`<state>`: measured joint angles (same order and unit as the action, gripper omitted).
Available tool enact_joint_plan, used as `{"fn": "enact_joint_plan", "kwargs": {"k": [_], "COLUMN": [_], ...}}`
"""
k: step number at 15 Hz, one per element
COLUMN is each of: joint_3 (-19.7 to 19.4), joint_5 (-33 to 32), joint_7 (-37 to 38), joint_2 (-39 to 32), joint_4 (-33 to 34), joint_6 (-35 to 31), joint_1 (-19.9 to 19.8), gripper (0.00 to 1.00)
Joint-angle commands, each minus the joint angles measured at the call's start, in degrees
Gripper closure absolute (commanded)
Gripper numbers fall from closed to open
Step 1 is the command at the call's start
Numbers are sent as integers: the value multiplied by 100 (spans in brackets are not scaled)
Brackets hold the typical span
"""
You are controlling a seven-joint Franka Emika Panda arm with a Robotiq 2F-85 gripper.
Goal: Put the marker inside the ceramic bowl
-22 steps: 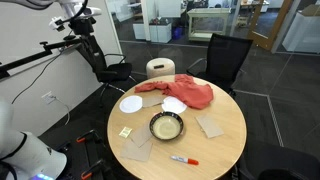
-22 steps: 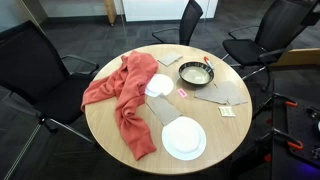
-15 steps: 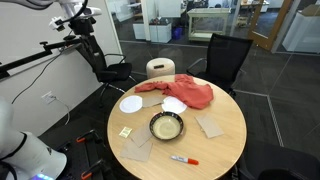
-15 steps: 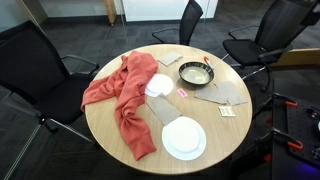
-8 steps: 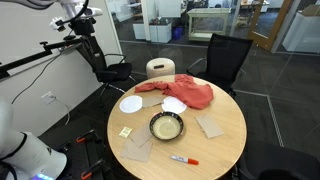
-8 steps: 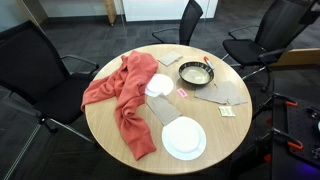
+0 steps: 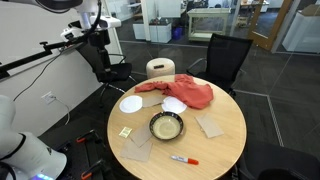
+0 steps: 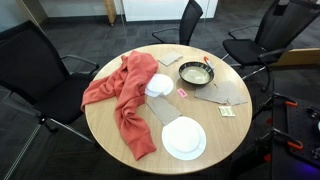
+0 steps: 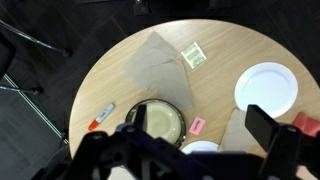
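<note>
The marker (image 7: 183, 160), red with a white end, lies on the round wooden table (image 7: 225, 145) near its edge. In the wrist view the marker (image 9: 102, 116) lies just left of the ceramic bowl (image 9: 165, 122). The bowl (image 7: 166, 126) has a dark rim and a cream inside, stands mid-table, is empty, and also shows in an exterior view (image 8: 196, 72). My gripper (image 7: 97, 42) hangs high above and off to the side of the table. In the wrist view its jaws (image 9: 200, 118) are wide apart and empty, looking down on the table.
A white plate (image 7: 131, 104) and a red cloth (image 7: 185, 92) lie on the table. Grey flat sheets (image 7: 211, 126), a green note (image 9: 193, 54) and a pink note (image 9: 197, 126) lie around the bowl. Office chairs (image 7: 228, 58) stand around the table.
The arm has shifted a little to the right at the top of the exterior view. Nothing on the table has moved.
</note>
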<state>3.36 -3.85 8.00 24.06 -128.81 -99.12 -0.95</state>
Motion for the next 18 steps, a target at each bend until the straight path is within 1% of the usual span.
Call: {"fn": "enact_joint_plan", "kwargs": {"k": [1,3,6,9,12,13,15,18], "joint_3": [-171,-226,-230,-240,-267,-332,-348,-351], "joint_5": [-203,-334,-694,-1099,-1535,-1320,-1424,-1425], "joint_7": [651,1043,1826,2527,3163,2796,2985,3001], "joint_2": [-317,-500,-770,-1052,-1298,-1211,-1327,-1346], "joint_4": [-86,-160,-302,-380,-412,-365,-376,-375], "joint_6": [-668,-1126,-1837,-2296,-2514,-2345,-2403,-2407], "joint_1": [-328,-503,-726,-873,-943,-830,-840,-839], "gripper": [0,0,0,0,0,0,0,0]}}
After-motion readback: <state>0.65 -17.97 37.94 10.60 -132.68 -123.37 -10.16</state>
